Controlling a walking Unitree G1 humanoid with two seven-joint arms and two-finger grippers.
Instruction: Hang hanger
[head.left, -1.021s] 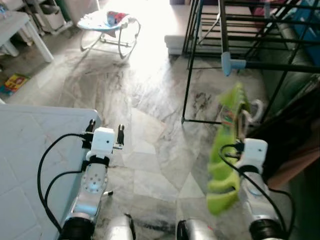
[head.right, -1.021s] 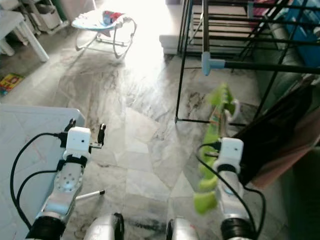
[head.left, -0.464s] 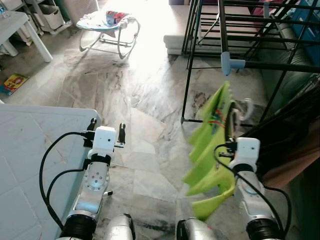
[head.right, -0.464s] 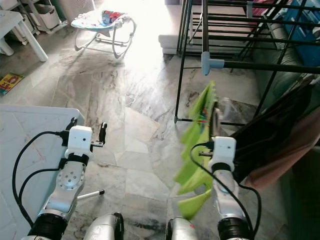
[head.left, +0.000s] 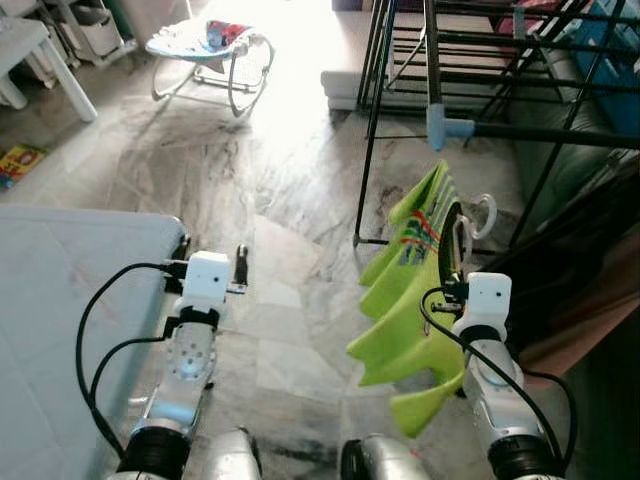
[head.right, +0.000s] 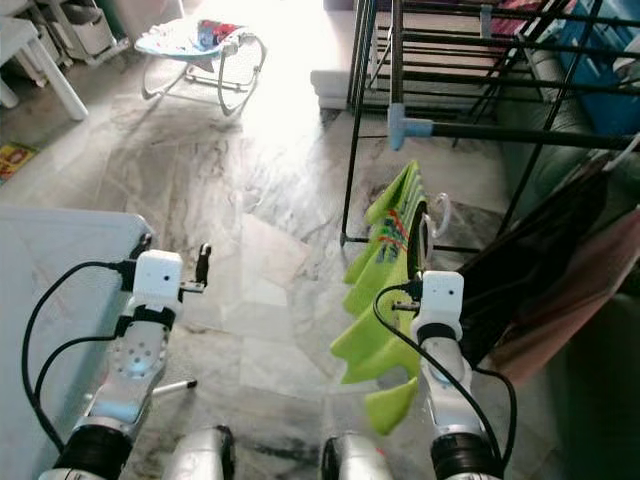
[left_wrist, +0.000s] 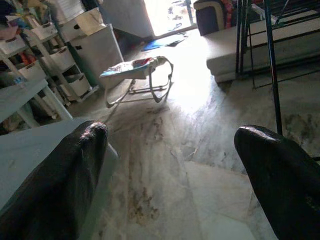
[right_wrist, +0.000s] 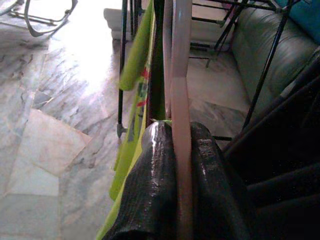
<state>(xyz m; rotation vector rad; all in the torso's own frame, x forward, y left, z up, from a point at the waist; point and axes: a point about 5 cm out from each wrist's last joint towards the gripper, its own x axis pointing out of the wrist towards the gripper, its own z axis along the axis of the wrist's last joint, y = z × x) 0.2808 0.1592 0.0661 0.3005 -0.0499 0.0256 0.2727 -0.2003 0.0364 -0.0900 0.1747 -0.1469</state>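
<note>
At the far left you see a white table (head.left: 60, 330); its right edge runs beside the left arm. The left gripper (head.left: 212, 262) hovers over the marble floor (head.left: 290, 180) just off the table's far right corner, fingers (left_wrist: 60, 180) spread wide apart and holding nothing. Beyond it, well apart, a baby bouncer (head.left: 205, 40) stands on the floor in bright light.

Moving right, a green garment (head.left: 410, 300) hangs from a hanger (right_wrist: 179, 90). The garment drapes to the left of the right arm and falls below wrist level. The hanger's white hook (head.left: 484, 212) rises above and to the right of the garment.

The right gripper (right_wrist: 175, 145) is clamped on the hanger, with the pale hanger bar pinched between its two black fingers (right_wrist: 150, 170). It holds the hanger up in front of a black drying rack (head.left: 480, 130), below the rack's horizontal rail with a blue joint (head.left: 440, 125). Dark clothing (head.left: 570, 260) hangs at the far right, near the hanger's hook.
</note>
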